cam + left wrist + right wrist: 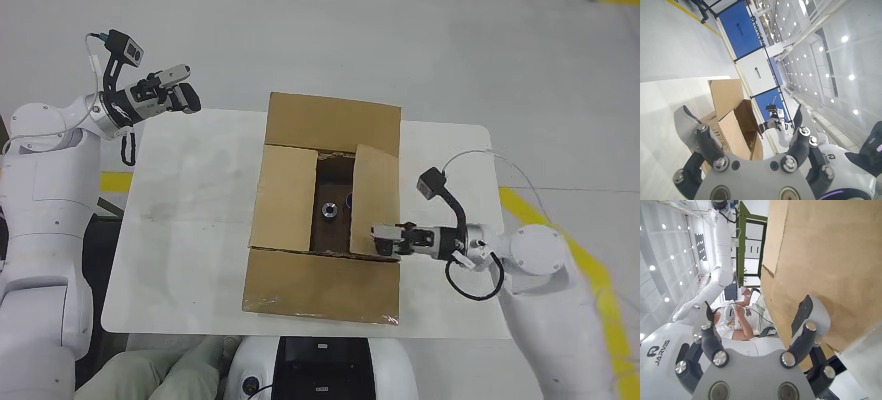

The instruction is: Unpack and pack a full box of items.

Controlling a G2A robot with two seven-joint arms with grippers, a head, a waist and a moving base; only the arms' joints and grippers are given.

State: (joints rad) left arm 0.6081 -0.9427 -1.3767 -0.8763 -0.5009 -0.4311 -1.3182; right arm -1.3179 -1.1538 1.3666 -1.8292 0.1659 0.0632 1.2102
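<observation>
The white worktop [190, 250] has a wide bare stretch on the left of the box [330, 120] and a narrower strip on its right. The box stands mid-worktop with its far and near flaps open and its side flaps folded inward. In the top view the far flap's edge runs past the worktop's far edge, and the near flap [320, 285] ends just short of the near edge. The left flap [285, 195] lies folded in over the opening. The right flap [375, 195] stands more upright, leaning over the opening and narrowing it to a dark slot.

The right gripper [385, 240] is at the near corner of the right flap, over the right-hand strip. Its fingers are apart and one pad [802, 313] lies close against the cardboard; contact cannot be told. The left gripper [185, 90] hangs beyond the worktop's far-left corner, well apart from the box, fingers spread around nothing.

Two small round items [328, 210] [351, 200] sit side by side inside the box.
</observation>
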